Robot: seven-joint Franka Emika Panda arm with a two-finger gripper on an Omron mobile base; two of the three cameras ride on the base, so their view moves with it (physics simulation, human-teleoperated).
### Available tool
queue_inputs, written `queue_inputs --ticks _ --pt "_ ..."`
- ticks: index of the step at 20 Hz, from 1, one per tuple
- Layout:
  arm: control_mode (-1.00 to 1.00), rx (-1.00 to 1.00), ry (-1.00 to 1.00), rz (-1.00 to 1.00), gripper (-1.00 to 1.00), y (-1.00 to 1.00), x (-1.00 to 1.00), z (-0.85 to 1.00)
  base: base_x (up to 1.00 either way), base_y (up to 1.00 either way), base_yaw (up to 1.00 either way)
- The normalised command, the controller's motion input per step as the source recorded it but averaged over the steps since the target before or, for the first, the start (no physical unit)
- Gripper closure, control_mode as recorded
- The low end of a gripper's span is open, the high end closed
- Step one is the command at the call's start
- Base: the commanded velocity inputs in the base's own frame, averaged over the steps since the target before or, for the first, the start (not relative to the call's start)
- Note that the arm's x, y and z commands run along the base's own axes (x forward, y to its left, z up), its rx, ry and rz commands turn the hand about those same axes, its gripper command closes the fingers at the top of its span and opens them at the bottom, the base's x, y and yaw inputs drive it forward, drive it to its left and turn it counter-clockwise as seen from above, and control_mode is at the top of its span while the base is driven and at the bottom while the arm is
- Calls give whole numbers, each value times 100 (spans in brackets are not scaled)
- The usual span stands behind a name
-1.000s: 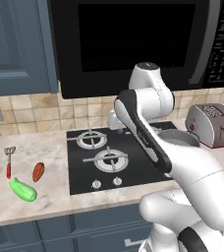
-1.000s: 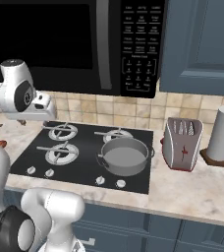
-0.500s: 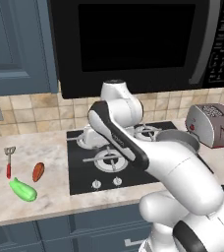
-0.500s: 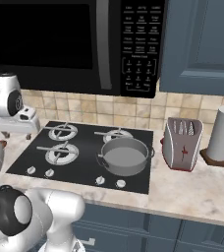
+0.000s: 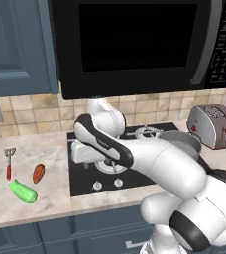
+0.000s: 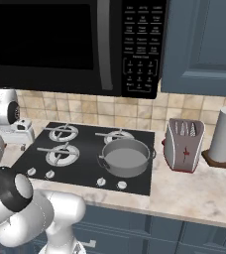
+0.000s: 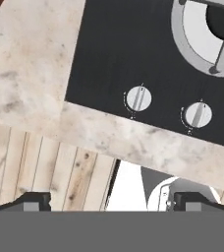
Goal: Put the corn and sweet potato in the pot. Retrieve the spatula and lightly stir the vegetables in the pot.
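Left base view: arm reaching over the stove's left edge, vegetables lying on the counter.

The gripper [image 7: 112, 199] has its jaws spread wide with nothing between them, above the stovetop [image 7: 133, 59] knobs and the counter's front edge. The corn [image 5: 23, 191] lies on the counter [image 5: 45, 198] left of the stove, the sweet potato [image 5: 38, 173] just beside it, and the spatula [image 5: 9, 162] near both. The pot [image 6: 125, 157] sits on the front right burner, well apart from them.

No legible text — microwave keypad [image 6: 141, 59] labels too blurred.
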Motion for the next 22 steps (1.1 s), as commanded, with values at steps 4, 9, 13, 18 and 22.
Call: queue_inputs --ticks 4,9,13,18,22 --pt "-100 0 0 12 -100 34 0 -56 0 0 0" --pt "-100 0 -1 18 -100 30 -5 -41 0 0 0" --pt "-100 0 -1 3 -100 41 -3 -19 0 0 0" --pt "-100 0 0 0 -100 59 0 -5 0 0 0" --pt "-100 0 0 0 -100 49 1 -6 0 0 0"
